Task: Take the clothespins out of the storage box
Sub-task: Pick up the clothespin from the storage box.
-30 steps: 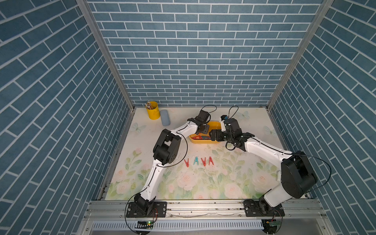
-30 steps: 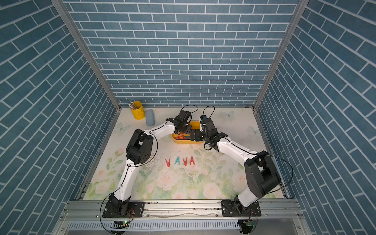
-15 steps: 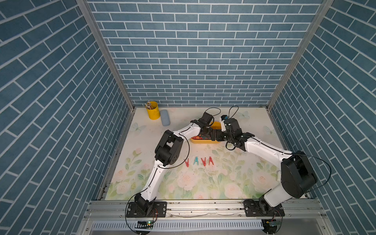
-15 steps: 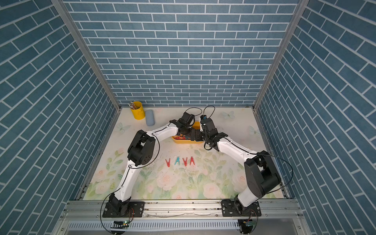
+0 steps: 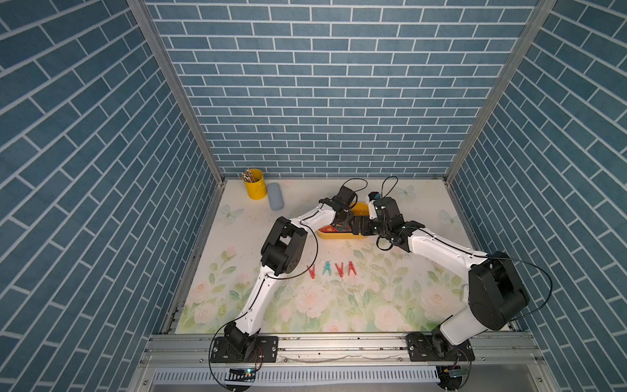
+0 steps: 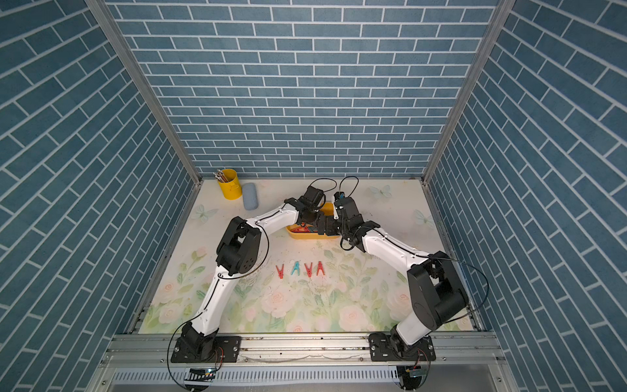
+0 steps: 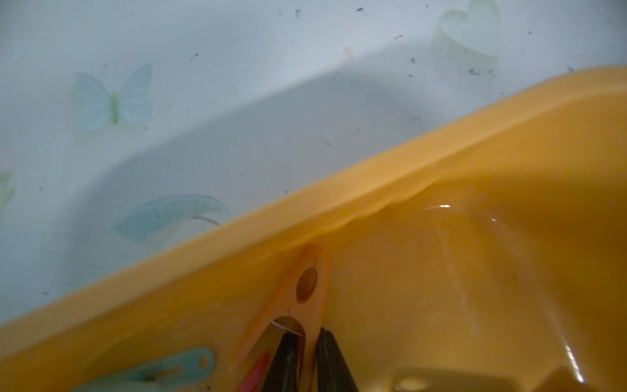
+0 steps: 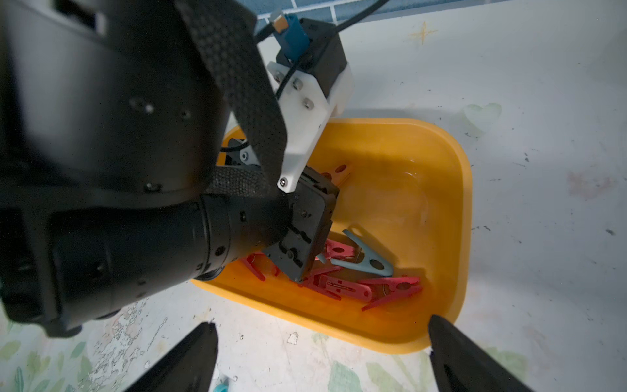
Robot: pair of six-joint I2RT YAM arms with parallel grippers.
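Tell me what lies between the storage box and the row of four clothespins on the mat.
Nothing: in both top views only bare floral mat separates the storage box from the four clothespins.

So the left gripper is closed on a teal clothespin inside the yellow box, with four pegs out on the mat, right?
Not quite: the left wrist view shows the left gripper closed on the orange clothespin, not a teal one. It is inside the storage box, and four pegs lie on the mat.
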